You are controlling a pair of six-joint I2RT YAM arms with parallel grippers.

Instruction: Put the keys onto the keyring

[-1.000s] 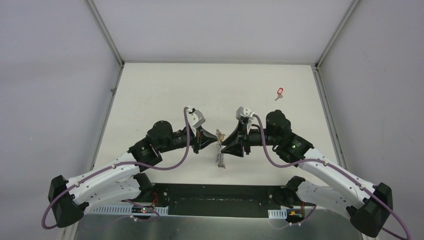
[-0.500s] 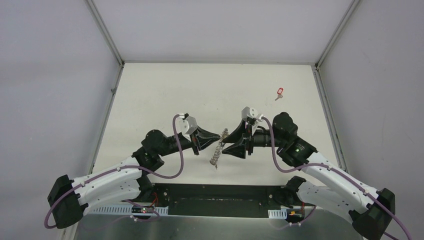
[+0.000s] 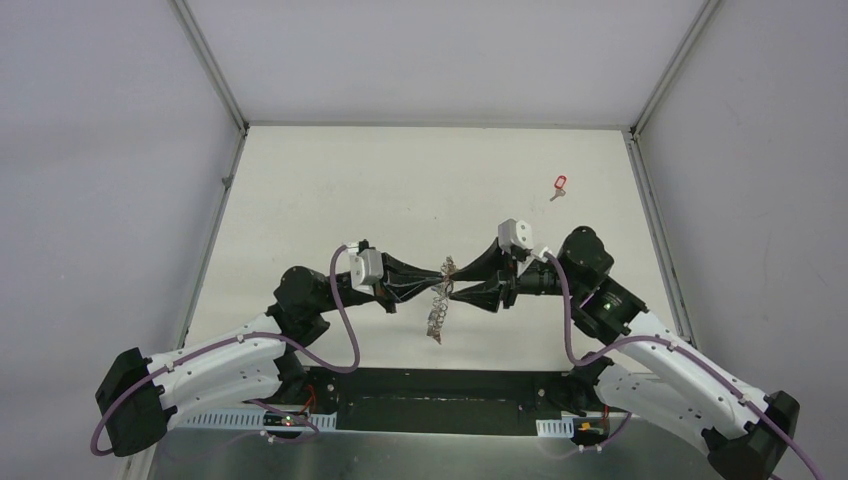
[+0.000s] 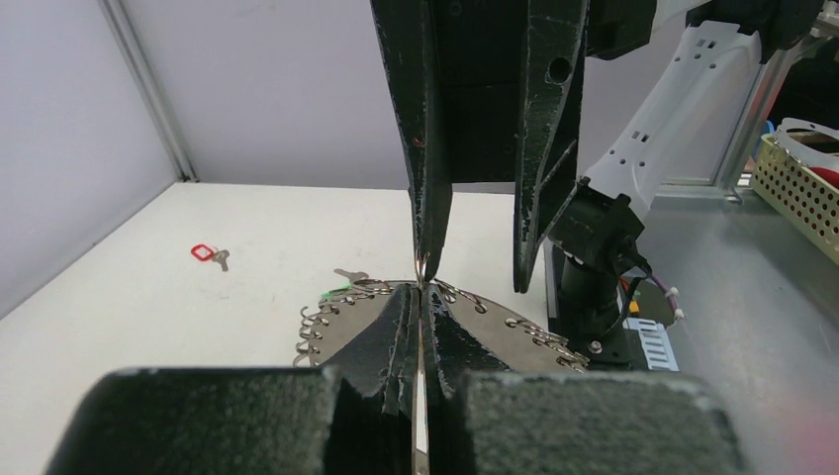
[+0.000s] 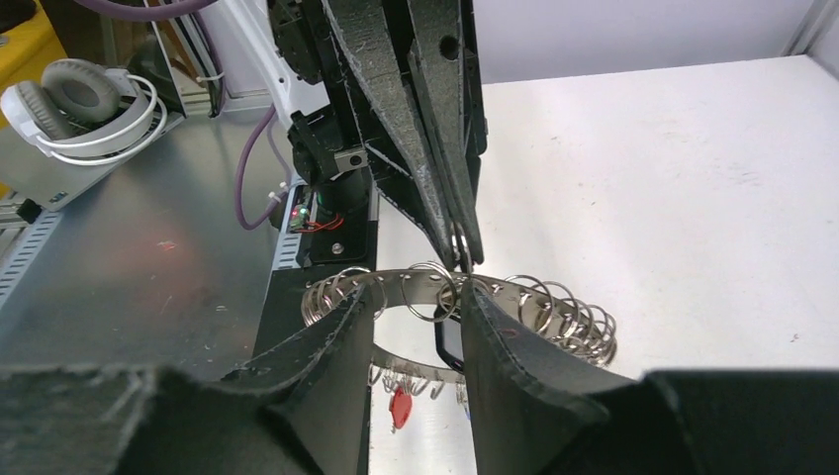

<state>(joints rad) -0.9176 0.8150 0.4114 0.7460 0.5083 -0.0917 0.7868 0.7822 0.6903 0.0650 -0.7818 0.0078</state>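
Observation:
The keyring (image 3: 436, 308), a grey metal band fringed with small silver rings, hangs in the air between the arms. My left gripper (image 3: 441, 272) is shut on its upper edge; in the left wrist view the band (image 4: 336, 315) fans out to both sides of my shut left gripper (image 4: 420, 297). My right gripper (image 3: 453, 287) is open, its fingers astride the band (image 5: 416, 282) in the right wrist view, one fingertip (image 4: 425, 265) touching next to the left grip. A red tag (image 5: 399, 406) and a dark tag (image 5: 450, 341) hang from the ring. A red-tagged key (image 3: 559, 184) lies far right.
Another key (image 4: 346, 275) with a green tag lies on the table behind the ring. A grey metal bench (image 5: 148, 257) runs along the near edge, with headphones (image 5: 79, 99) on it at one end and a perforated basket (image 4: 801, 178) at the other. Walls enclose the table.
Both wrists have drawn apart and levelled out, so the fingers now point almost flat at each other. The keyring stays held between them and has tilted slightly.

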